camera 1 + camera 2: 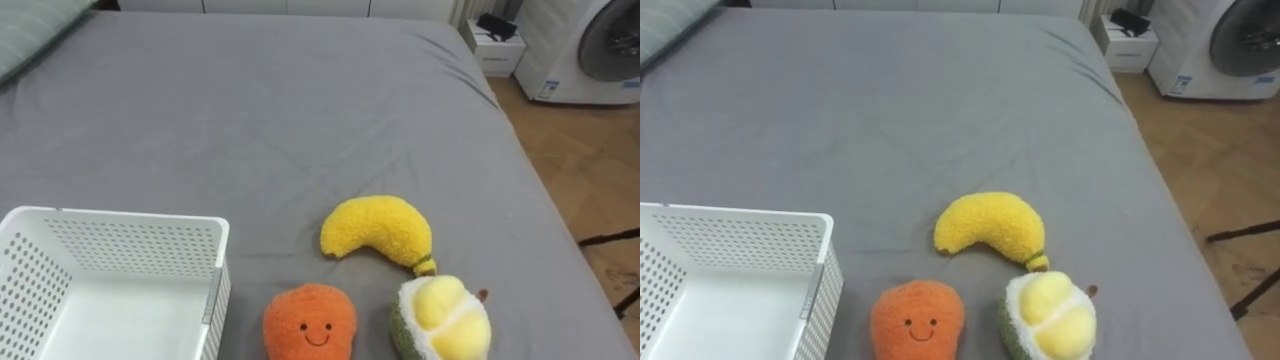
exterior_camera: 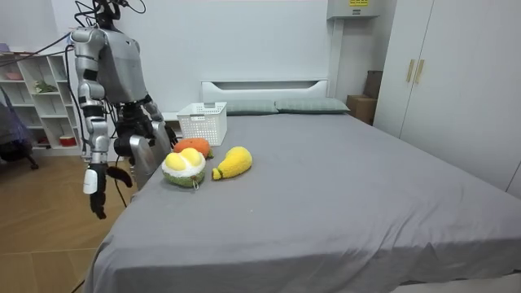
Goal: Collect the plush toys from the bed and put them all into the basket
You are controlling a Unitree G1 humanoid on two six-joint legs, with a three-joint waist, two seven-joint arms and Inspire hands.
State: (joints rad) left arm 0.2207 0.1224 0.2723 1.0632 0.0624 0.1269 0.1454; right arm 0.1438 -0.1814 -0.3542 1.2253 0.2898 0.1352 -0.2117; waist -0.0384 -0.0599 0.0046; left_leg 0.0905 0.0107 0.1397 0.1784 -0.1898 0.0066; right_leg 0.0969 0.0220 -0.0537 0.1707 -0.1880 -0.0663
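Three plush toys lie on the grey bed close to its near edge: a yellow banana, an orange fruit with a smiling face and a green-and-yellow durian. A white slotted basket stands empty just left of the orange toy. In the room view I stand at the bedside by the toys, with the durian nearest me. My right hand hangs at my side with straight fingers and holds nothing. My left hand is a dark shape low at the bed's edge.
Pillows lie at the head of the bed, beyond the basket. A washing machine and a small white cabinet stand past the bed's far right corner. Wooden floor runs along the bed's right side. A shelf stands behind me.
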